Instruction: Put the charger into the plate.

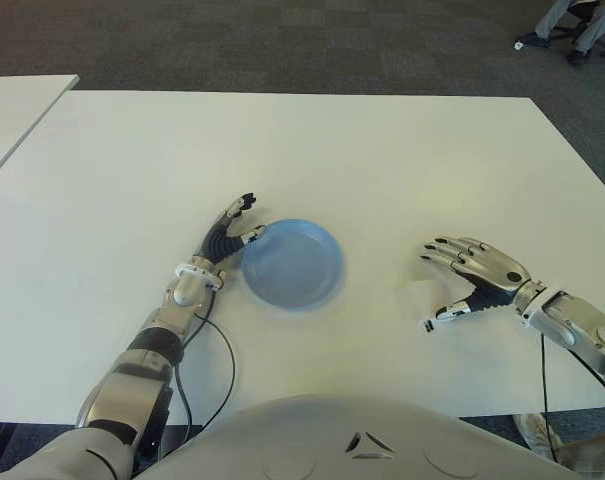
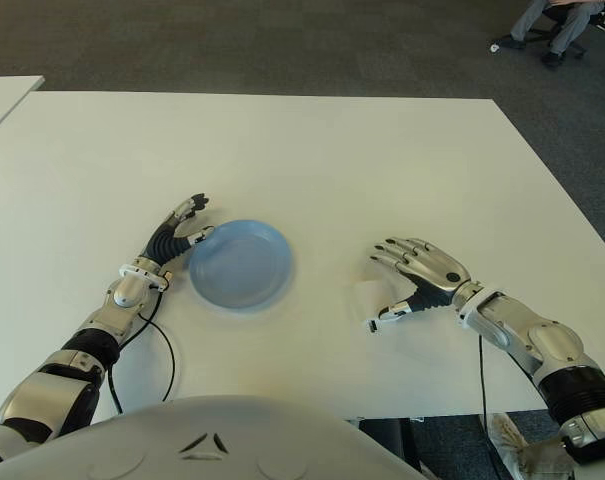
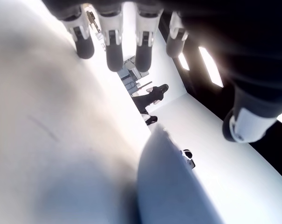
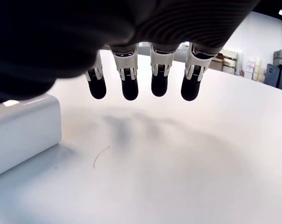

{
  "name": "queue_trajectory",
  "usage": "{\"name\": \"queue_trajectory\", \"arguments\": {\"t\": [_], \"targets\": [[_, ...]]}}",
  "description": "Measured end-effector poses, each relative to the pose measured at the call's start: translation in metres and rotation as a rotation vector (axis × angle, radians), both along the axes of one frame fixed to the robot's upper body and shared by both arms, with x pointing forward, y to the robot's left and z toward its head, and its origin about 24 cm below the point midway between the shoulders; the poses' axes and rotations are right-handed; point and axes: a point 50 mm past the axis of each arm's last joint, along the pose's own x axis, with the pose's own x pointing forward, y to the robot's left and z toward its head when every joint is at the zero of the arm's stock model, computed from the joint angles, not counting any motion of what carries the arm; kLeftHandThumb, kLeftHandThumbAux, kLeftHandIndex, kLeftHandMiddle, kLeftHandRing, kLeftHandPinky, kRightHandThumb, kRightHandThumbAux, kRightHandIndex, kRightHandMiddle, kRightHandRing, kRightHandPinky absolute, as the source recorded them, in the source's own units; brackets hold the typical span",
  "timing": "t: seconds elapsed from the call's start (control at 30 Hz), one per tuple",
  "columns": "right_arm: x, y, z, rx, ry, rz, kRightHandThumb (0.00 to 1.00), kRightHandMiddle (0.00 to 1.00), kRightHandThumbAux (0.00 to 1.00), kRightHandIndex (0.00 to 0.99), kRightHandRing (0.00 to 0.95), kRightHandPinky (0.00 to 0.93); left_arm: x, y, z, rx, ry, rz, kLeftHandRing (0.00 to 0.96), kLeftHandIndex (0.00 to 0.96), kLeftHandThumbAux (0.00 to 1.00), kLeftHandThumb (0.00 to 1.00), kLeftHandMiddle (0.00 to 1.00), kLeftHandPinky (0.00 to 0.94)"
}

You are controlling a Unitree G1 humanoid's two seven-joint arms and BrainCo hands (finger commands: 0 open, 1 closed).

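A white charger block [image 2: 372, 298] lies on the white table [image 1: 382, 160], to the right of the empty blue plate [image 1: 292, 265]. My right hand [image 1: 437, 288] hovers over the charger, open, with fingers spread on its far side and the thumb on its near side; nothing is grasped. In the right wrist view the charger [image 4: 19, 135] sits just beside the straight fingers [image 4: 159, 77]. My left hand [image 1: 237, 225] shows at the plate's left rim with its fingers extended, holding nothing.
A black cable [image 1: 222, 370] loops from my left forearm over the table's near side. A second white table [image 1: 12, 110] stands at the far left. A seated person's legs [image 1: 572, 25] show beyond the far right corner.
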Motion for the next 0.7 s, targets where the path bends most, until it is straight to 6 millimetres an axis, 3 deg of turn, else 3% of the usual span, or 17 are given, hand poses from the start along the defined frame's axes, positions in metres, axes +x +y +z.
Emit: {"name": "queue_trajectory", "arguments": {"t": [0.7], "targets": [[0.0085, 0.0013, -0.0019, 0.018, -0.030, -0.029, 0.114, 0.000, 0.208, 0.000, 0.000, 0.000, -0.0004, 0.0004, 0.0001, 0.000, -0.003, -0.002, 0.198, 0.079, 0.591, 0.000, 0.205, 0.174]]}}
